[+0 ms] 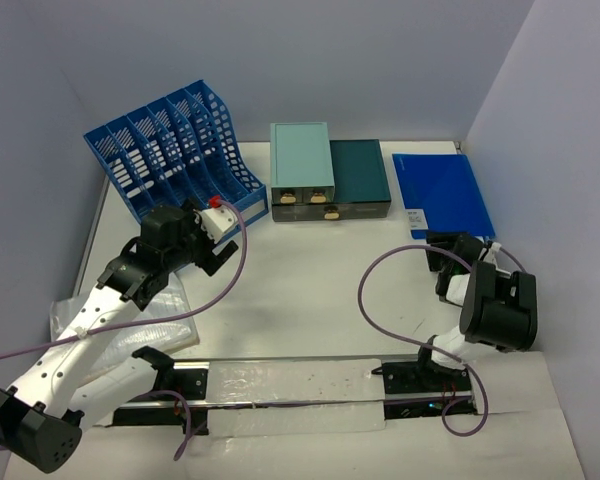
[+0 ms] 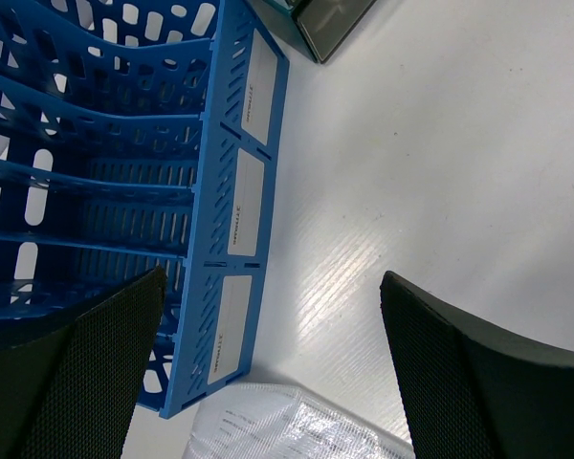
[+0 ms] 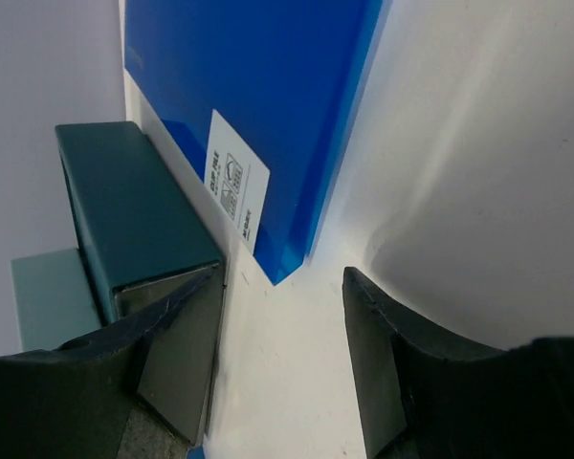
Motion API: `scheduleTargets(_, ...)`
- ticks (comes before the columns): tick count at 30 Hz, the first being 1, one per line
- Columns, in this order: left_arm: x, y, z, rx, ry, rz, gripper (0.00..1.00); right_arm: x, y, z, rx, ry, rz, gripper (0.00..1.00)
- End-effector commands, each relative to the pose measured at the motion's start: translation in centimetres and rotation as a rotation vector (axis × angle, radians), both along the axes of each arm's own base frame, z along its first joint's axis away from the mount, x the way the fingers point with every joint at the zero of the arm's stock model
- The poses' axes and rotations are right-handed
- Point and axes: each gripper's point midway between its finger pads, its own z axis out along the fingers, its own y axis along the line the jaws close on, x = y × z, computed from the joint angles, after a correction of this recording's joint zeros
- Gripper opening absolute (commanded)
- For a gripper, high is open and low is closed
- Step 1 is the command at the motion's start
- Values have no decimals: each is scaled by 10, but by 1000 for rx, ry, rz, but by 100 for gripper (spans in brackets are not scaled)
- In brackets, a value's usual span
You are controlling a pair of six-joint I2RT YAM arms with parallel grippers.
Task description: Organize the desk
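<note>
The desk [image 1: 310, 290] is a wide white tabletop. My left gripper [image 1: 212, 240] hovers by the front end of the blue slotted file rack [image 1: 170, 150]. In the left wrist view the left gripper [image 2: 273, 287] is open, with only the rack's labelled front [image 2: 234, 220], bare desk [image 2: 411, 172] and the edge of a clear plastic sleeve between its fingers. My right gripper [image 1: 438, 268] stands just short of the near corner of a flat blue folder [image 1: 442, 195]. The right wrist view has this gripper [image 3: 282, 287] open and empty, the folder's corner [image 3: 258, 105] just ahead of it.
A light teal drawer box [image 1: 302, 165] and a dark teal one [image 1: 358, 178] sit at the back centre; the dark box [image 3: 134, 201] is close to my right gripper's left finger. A clear plastic sleeve of papers [image 1: 120, 330] lies under the left arm. Walls enclose the desk.
</note>
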Motion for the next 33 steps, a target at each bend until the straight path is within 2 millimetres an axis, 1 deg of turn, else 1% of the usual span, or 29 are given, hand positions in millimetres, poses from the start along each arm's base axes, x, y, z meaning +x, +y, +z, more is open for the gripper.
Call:
scheduleTargets(1, 4, -3, 10, -17, -31, -11, 99, 27, -3, 23, 11, -118, 26, 60)
scheduleTargets(5, 6, -3, 7, -10, -23, -8, 99, 37, 0, 11, 34, -109, 56, 58)
scheduleTargets(12, 8, -2, 5, 1, -23, -2, 99, 47, 1, 19, 40, -150, 75, 55)
scheduleTargets(21, 8, -1, 5, 6, -25, 2, 99, 65, -3, 10, 100, -134, 70, 54)
scheduleTargets(23, 8, 0, 5, 6, -27, 3, 99, 70, -4, 11, 114, -136, 67, 54)
scheduleTargets(27, 7, 0, 7, 5, -34, 4, 99, 73, -2, 9, 152, -135, 52, 54)
scheduleTargets(30, 7, 1, 8, 4, -37, 6, 99, 77, -2, 20, 137, -194, 39, 52)
scheduleTargets(33, 7, 1, 8, 8, -35, 7, 99, 83, -2, 43, 108, -296, 41, 51)
